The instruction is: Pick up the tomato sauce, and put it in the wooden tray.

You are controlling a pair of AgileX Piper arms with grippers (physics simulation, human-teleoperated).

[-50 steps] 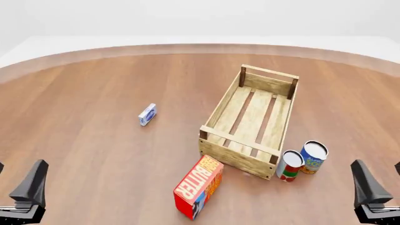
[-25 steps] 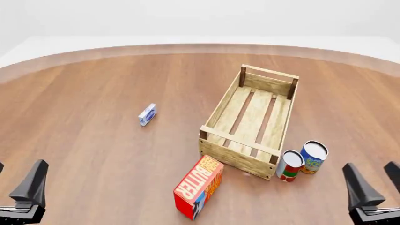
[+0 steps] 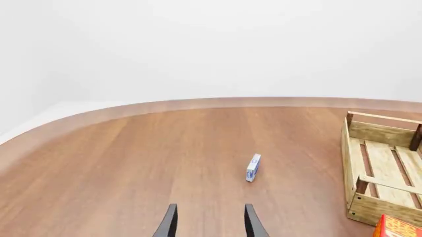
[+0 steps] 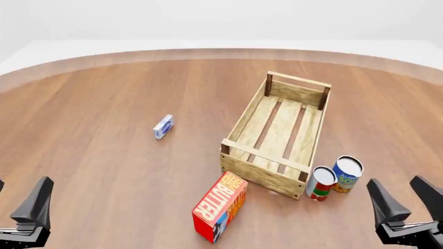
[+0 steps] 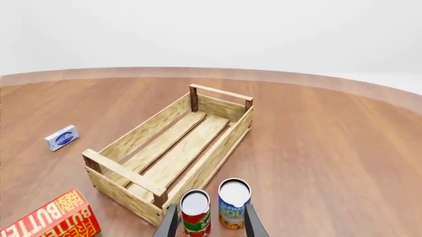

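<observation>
The tomato sauce (image 4: 320, 183) is a small can with a white, red and green label and a silver top, upright just off the near right corner of the wooden tray (image 4: 262, 174). The light slatted tray holds nothing. My right gripper (image 4: 395, 181) is open, low at the front right, to the right of the can and apart from it. In the right wrist view the tomato sauce (image 5: 195, 212) stands ahead of the open right gripper (image 5: 209, 211), in front of the tray (image 5: 125, 170). My left gripper (image 4: 23, 182) is open at the front left, far from both.
A blue and yellow can (image 4: 347, 174) touches or nearly touches the tomato sauce on its right. A red and orange butter box (image 4: 220, 206) lies in front of the tray. A small blue box (image 4: 163, 126) lies left of the tray.
My right gripper has shifted left toward the cans, so both its fingers now show. The left gripper and all objects stay put.
</observation>
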